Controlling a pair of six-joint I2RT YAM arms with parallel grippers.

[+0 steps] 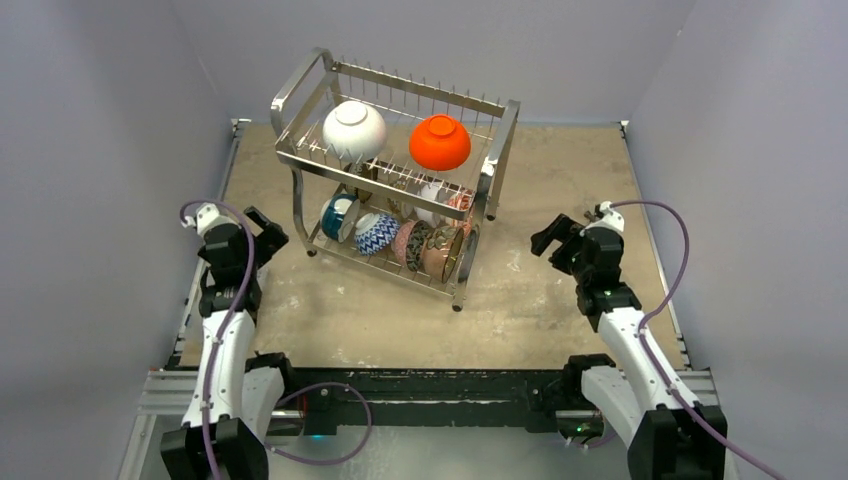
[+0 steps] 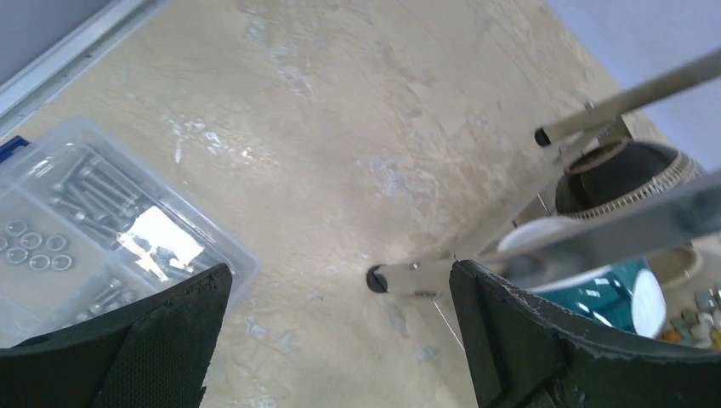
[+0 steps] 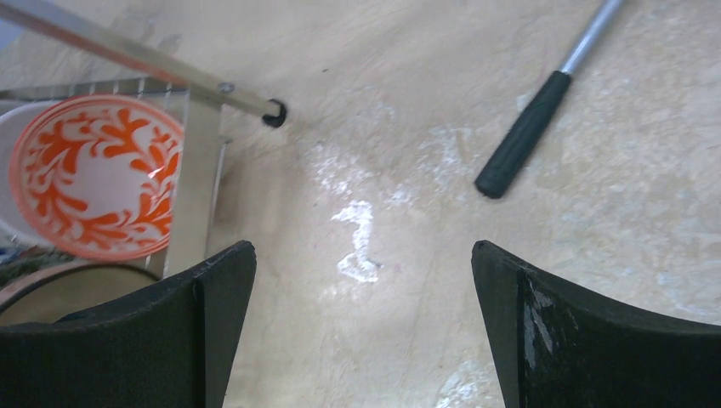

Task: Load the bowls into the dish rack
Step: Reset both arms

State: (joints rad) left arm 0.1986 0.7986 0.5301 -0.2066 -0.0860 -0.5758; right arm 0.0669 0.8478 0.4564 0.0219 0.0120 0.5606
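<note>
Evidently the loading is at or near its end. The dish rack [image 1: 497, 150] stands at upper centre of the overhead view, on the far part of the table [image 1: 560, 330]. On its upper tier a white bowl [image 1: 354, 130] and an orange bowl [image 1: 440, 141] sit bottoms up, side by side. The lower tier holds a row of bowls on edge: a teal bowl [image 1: 338, 216] at the left end, a blue-and-white patterned bowl [image 1: 376, 232] just beside it, then several more crowded toward the right, whose number I cannot settle. A red-patterned bowl [image 3: 89, 187] shows behind the rack wires at the left of the right wrist view. I find no bowl outside the rack in any view, so I judge nothing is left to load. The left gripper [image 1: 262, 236], at left centre, and the right gripper [image 1: 553, 240], at right centre, both stand apart from the rack, jaws spread wide and holding nothing. A clear box of screws [image 2: 85, 221] lies lower left in the left wrist view, and a black-handled rod [image 3: 523, 136] upper right in the right wrist view.
</note>
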